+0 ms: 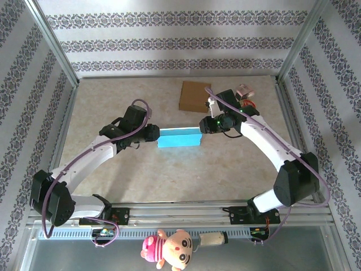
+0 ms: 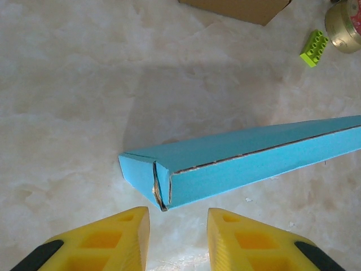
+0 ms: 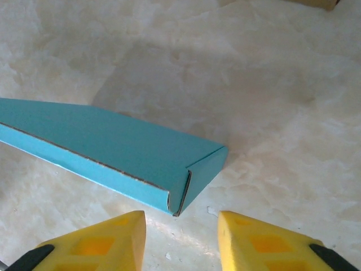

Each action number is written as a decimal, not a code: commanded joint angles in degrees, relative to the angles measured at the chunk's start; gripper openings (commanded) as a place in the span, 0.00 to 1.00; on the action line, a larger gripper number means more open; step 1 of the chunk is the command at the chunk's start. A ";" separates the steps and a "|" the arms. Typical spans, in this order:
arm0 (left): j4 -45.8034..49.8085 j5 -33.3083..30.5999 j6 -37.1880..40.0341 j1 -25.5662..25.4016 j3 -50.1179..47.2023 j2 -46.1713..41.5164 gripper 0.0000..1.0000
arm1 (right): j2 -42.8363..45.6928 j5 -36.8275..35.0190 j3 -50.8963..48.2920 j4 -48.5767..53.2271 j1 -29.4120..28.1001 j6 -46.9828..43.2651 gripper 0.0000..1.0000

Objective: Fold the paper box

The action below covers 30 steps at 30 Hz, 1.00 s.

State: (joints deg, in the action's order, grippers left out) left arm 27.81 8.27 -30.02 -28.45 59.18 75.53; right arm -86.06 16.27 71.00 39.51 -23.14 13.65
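Observation:
The paper box (image 1: 179, 137) is a long, flat blue carton lying closed on the marble tabletop between the two arms. Its left end (image 2: 152, 180) shows a tucked flap with a raw cardboard edge, a short way ahead of my left gripper (image 2: 177, 217). That gripper's yellow fingers (image 2: 127, 231) stand apart, with nothing between them. The box's right end (image 3: 197, 169) lies just ahead of my right gripper (image 3: 180, 220), also open and empty. In the top view the left gripper (image 1: 154, 134) and the right gripper (image 1: 203, 126) flank the box's two ends.
A brown cardboard sheet (image 1: 194, 96) lies behind the box. A green toy brick (image 2: 313, 47) and a round gold tin (image 2: 345, 25) sit at the back right, near a small pink item (image 1: 245, 90). A plush doll (image 1: 169, 247) lies below the table's front rail.

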 commanded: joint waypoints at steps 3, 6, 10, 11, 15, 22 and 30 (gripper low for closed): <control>-0.64 -1.06 1.38 -0.73 1.65 0.99 0.32 | -1.26 1.38 -0.82 -2.38 -0.86 0.00 0.29; -0.66 -1.15 1.60 -0.73 1.54 1.22 0.32 | -1.30 1.29 -1.04 -3.34 -0.86 0.07 0.25; -0.83 -1.15 1.74 -0.73 1.47 1.21 0.32 | -1.72 1.92 -0.91 -3.67 -0.95 0.14 0.22; -0.96 -1.15 1.80 -0.73 1.47 1.21 0.32 | -1.85 2.08 -0.87 -3.65 -0.99 0.07 0.20; -1.53 -1.20 1.87 -0.73 1.37 1.37 0.32 | -2.62 2.40 -0.78 -3.73 -1.23 0.02 0.13; -1.62 -2.31 2.52 -0.73 1.98 1.01 0.32 | -2.53 1.54 -0.87 -3.65 -2.00 -0.55 0.08; -0.83 -4.93 4.20 -0.73 3.14 1.92 0.28 | -2.09 1.20 -0.78 -3.38 -2.22 -0.82 0.08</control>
State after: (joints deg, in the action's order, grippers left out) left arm 27.59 5.28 -27.86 -28.45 60.69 76.60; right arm -88.14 17.65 70.70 35.79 -24.64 13.54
